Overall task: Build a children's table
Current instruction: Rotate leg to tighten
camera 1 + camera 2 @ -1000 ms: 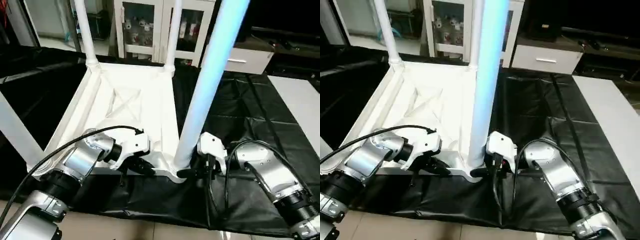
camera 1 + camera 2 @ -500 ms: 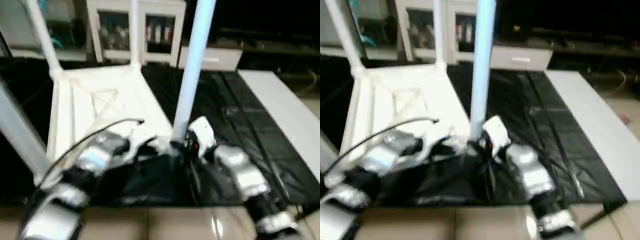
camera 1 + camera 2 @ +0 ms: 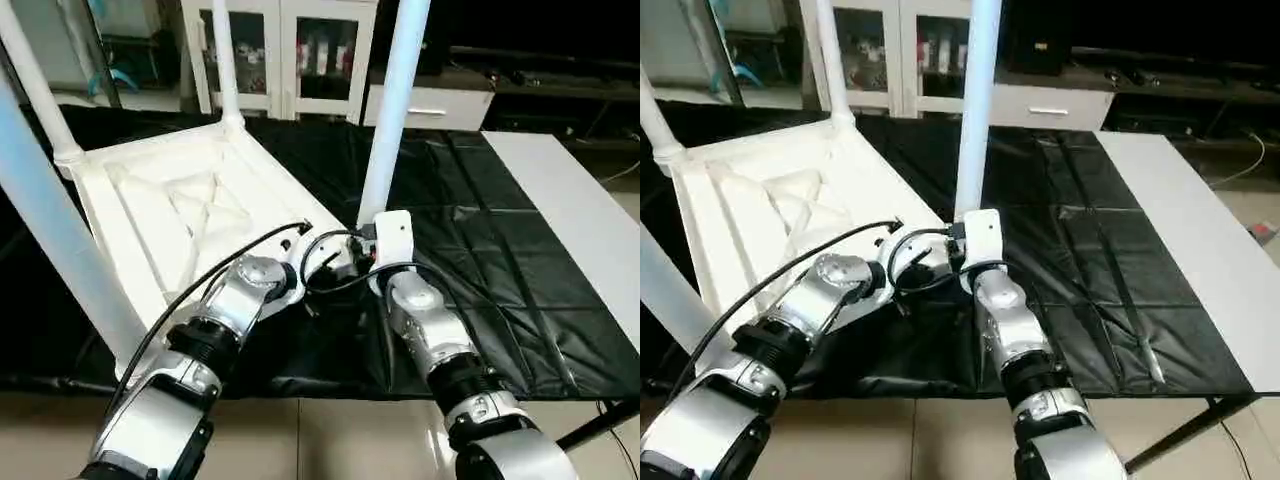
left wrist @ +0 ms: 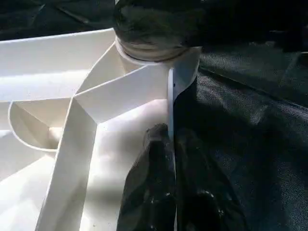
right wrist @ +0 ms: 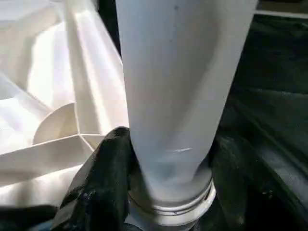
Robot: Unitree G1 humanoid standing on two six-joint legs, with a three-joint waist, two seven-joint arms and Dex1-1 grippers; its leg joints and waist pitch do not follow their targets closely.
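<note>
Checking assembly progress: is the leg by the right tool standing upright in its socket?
Upright: the leg rises from its corner socket.

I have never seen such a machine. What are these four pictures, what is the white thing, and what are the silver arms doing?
A humanoid robot is assembling a child's table. Two pictures come from the cameras in its head, looking down over its silver arms. The other two come from a camera on each wrist.

On the black sheet lies the white tabletop, upside down, so its crossed ribs show. Four white legs stand up from its corners.

Each arm ends in a tool with two black fingers. The left tool is closed on the tabletop's thin side wall, beside the corner socket. The right tool has its fingers around the base of the near leg, just above the socket. A flat white board lies to the right.
</note>
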